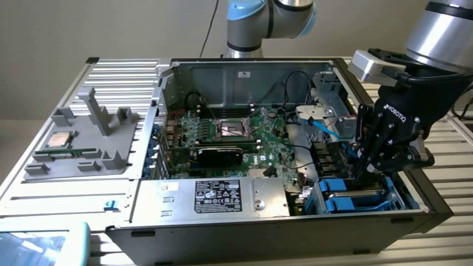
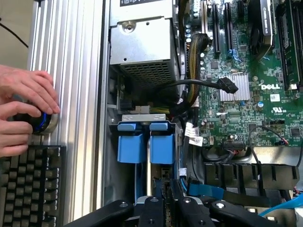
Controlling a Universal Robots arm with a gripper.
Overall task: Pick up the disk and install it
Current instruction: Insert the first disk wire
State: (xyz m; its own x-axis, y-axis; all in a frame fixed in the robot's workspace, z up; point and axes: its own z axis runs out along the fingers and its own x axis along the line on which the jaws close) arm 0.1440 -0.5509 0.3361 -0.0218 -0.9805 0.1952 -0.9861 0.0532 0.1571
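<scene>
The open computer case (image 1: 148,233) lies on its side. At its front corner on the exterior view's right is the drive bay with blue plastic carriers (image 1: 355,195). My gripper (image 1: 364,176) reaches down into this bay with its fingers close together. In the wrist view two blue carrier ends (image 2: 130,146) stand side by side in the bay. The disk (image 2: 162,147) is the one in line with my gripper (image 2: 166,201), and its thin edge runs back between my fingers (image 2: 152,208). They are shut on it. Most of the disk's body is hidden inside the bay.
A silver power-supply box (image 1: 221,197) sits beside the bay, with the green motherboard (image 1: 236,133) and loose cables (image 2: 208,84) behind it. A grey tray holding a CPU chip (image 1: 59,139) lies at the exterior view's left. A person's hands (image 2: 23,101) rest on a knob by a keyboard (image 2: 28,184).
</scene>
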